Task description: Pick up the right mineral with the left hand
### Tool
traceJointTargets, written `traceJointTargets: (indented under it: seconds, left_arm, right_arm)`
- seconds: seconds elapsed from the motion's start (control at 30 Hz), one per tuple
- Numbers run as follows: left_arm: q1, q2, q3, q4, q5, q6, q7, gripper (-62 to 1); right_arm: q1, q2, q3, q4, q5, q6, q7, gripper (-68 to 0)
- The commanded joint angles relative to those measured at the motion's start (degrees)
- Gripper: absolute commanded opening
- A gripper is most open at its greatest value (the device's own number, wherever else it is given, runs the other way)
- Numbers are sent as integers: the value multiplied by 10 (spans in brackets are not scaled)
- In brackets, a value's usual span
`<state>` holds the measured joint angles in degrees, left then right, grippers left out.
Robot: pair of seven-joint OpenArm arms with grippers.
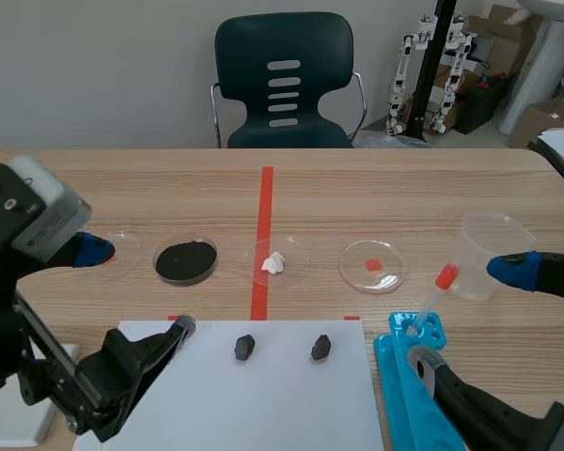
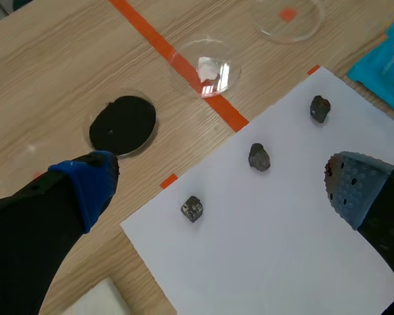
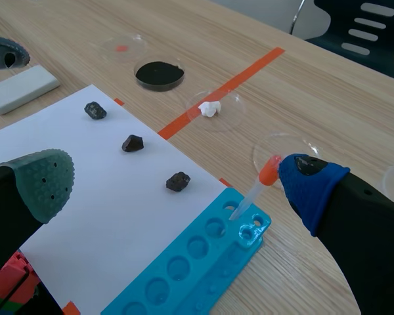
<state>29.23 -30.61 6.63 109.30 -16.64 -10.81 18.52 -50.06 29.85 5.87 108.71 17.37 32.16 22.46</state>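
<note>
Three dark minerals lie in a row on a white paper sheet [image 1: 263, 399]. The right mineral [image 1: 321, 348] [image 2: 320, 108] [image 3: 178, 182] is the one nearest the blue well tray. The middle mineral [image 1: 244, 348] [image 2: 259, 157] lies beside it. The left mineral [image 2: 192, 209] is hidden in the scene view behind my left finger. My left gripper [image 1: 138, 287] [image 2: 220, 197] hangs open above the paper's left part, holding nothing. The right gripper [image 1: 468, 316] [image 3: 176, 169] is open over the tray side, also holding nothing.
Beyond the paper stand a dish of black powder [image 1: 186, 261], a dish with a white lump [image 1: 276, 263] and a clear dish [image 1: 372, 266]. A plastic cup [image 1: 493, 254], a dropper [image 1: 434, 299] and the blue well tray [image 1: 404, 404] are at right. A white block [image 1: 9, 413] lies at left.
</note>
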Motion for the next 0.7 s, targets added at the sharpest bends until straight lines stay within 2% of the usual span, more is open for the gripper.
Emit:
traceJointTargets:
  seconds: [0.0,0.1,0.13,0.17,0.2,0.23,0.33,0.43,0.5,0.67]
  left_arm:
    - [-20,-7,26,11,-20,36,14,14]
    - [-89,-37,116,10,-97,167,61,14]
    - [-107,-43,136,10,-118,198,69,14]
    - [-139,-49,169,9,-160,252,82,14]
    - [-160,-52,189,5,-189,292,87,14]
    - [-190,-57,219,-3,-236,341,88,14]
    - [-265,-56,288,-28,-285,411,108,14]
    - [-332,-47,356,-60,-325,449,116,14]
    - [-370,-33,397,-90,-332,472,134,14]
    - [-439,15,464,-162,-333,493,175,14]
  right_arm:
    - [4,0,0,9,8,0,8,4]
    - [4,0,0,9,8,0,8,4]
    - [4,0,0,9,8,0,8,4]
    - [4,0,0,9,8,0,8,4]
    - [4,0,0,9,8,0,8,4]
    - [4,0,0,9,8,0,8,4]
    - [4,0,0,9,8,0,8,4]
    - [4,0,0,9,8,0,8,4]
    - [4,0,0,9,8,0,8,4]
    - [4,0,0,9,8,0,8,4]
